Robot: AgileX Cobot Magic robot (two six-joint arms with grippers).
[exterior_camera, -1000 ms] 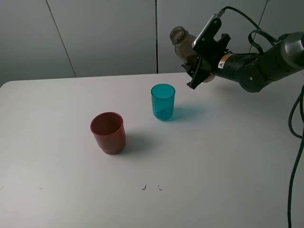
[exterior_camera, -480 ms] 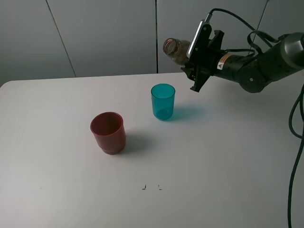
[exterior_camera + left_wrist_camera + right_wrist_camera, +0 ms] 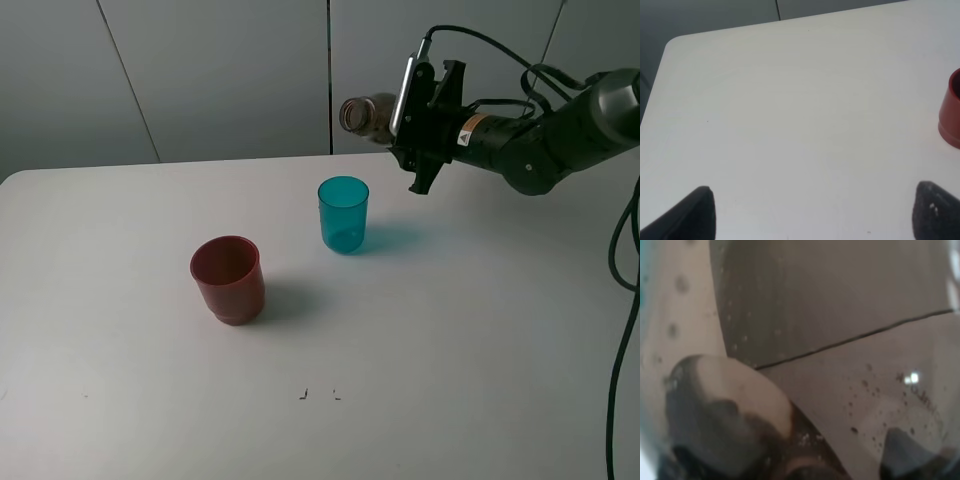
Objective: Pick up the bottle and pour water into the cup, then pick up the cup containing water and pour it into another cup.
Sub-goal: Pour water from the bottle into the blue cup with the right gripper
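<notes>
My right gripper (image 3: 418, 128) is shut on the smoky grey-brown bottle (image 3: 366, 112), holding it in the air behind and above the teal cup (image 3: 343, 214). The bottle lies almost level, its open mouth pointing left, a little above the cup's rim. In the right wrist view the bottle (image 3: 830, 330) fills the picture, with droplets on its wall. The red cup (image 3: 228, 279) stands to the front left of the teal one. The left wrist view shows my left gripper (image 3: 815, 215) open over bare table, with the red cup (image 3: 952, 115) off to one side.
The white table (image 3: 450, 350) carries only the two cups. Grey wall panels stand behind it. A black cable (image 3: 622, 330) hangs down at the right edge. Two small dark marks (image 3: 318, 394) sit near the table's front.
The right gripper has rolled the bottle from steeply tilted to almost level. Its mouth has swung left and down toward the teal cup. Both cups stay put.
</notes>
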